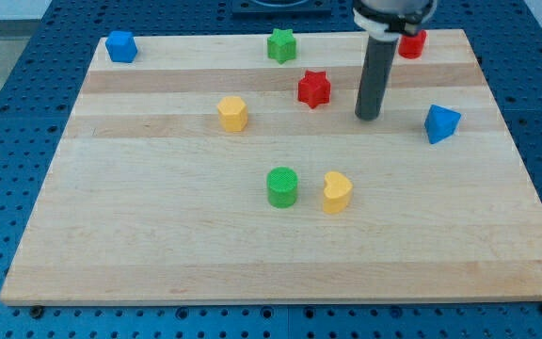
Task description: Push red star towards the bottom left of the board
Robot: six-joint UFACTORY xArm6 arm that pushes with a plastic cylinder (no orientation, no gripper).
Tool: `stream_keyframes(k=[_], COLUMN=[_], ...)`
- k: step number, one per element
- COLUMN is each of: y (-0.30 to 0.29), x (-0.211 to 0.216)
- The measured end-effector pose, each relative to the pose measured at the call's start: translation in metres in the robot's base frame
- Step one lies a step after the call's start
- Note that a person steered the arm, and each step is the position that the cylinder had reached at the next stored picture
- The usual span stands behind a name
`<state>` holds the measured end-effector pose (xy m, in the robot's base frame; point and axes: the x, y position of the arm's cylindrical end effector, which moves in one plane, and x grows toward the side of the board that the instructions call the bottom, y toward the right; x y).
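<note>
The red star (314, 88) lies on the wooden board (158, 245) in the upper middle. My tip (369, 118) rests on the board to the right of the red star and slightly lower, a short gap away, not touching it. The dark rod rises from the tip to the view's top.
A green star (281, 44) is at the top middle. A red block (413, 43) is partly hidden behind the rod at the top right. A blue block (120, 46) is at the top left, a blue triangular block (441, 123) at the right. A yellow block (232, 113), a green cylinder (282, 186) and a yellow heart (336, 192) lie mid-board.
</note>
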<state>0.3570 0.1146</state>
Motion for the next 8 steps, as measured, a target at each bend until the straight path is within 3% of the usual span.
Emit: stream_keyframes(k=[1, 4, 7, 8], y=[0.000, -0.016, -0.081, -0.086], x=[-0.030, -0.054, -0.045, -0.018])
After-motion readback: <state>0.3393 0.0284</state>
